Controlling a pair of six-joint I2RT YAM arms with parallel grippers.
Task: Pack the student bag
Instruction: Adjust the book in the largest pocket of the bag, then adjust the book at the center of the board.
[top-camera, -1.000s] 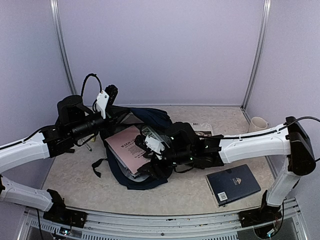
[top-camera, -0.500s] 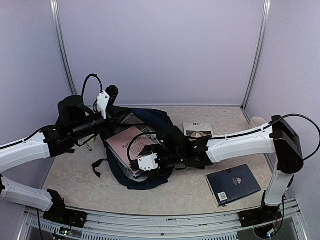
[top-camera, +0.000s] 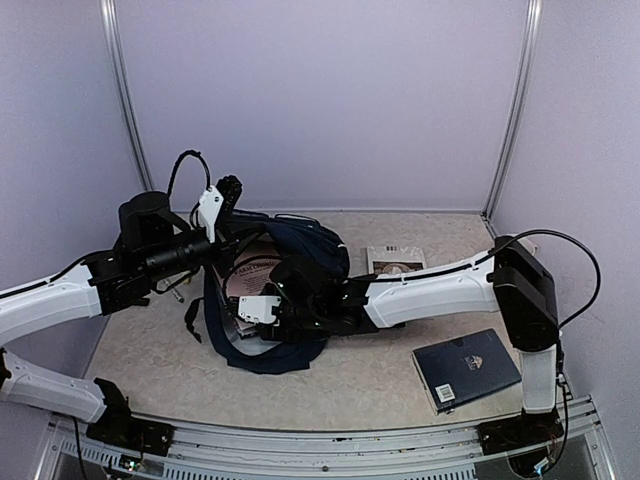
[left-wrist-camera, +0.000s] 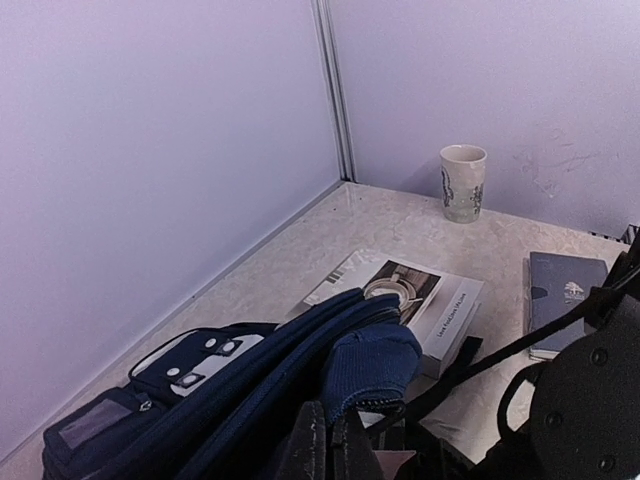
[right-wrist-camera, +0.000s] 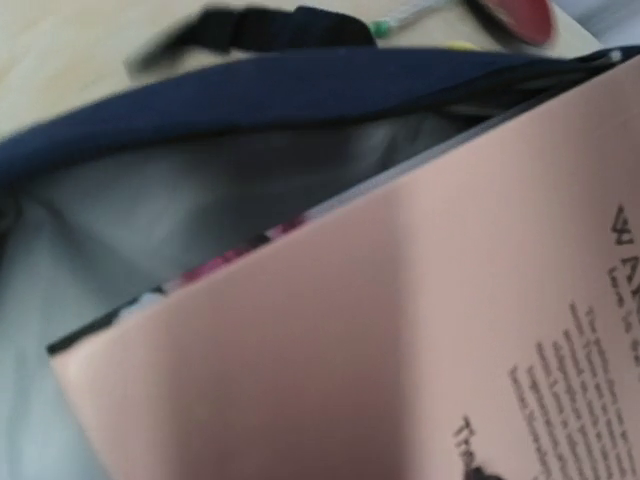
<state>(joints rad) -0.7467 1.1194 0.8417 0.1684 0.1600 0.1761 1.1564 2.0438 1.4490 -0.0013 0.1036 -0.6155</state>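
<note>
The student bag lies mid-table, dark navy, mouth open to the left. My left gripper is shut on its upper navy fabric edge and holds it raised; the fingers show at the bottom of the left wrist view. A pink book stands partly inside the bag. My right gripper reaches into the mouth beside it. In the right wrist view the pink cover fills the frame and hides the jaws; the grey lining and navy rim show above it.
A flat navy hardcover book lies at front right. A white book lies behind the bag, also in the left wrist view. A cup stands by the back right wall. Black straps trail left of the bag.
My right arm has swung left and pushed deeper into the bag's mouth, with the pink book going further in. The left gripper has stayed shut on the bag's edge, almost still.
</note>
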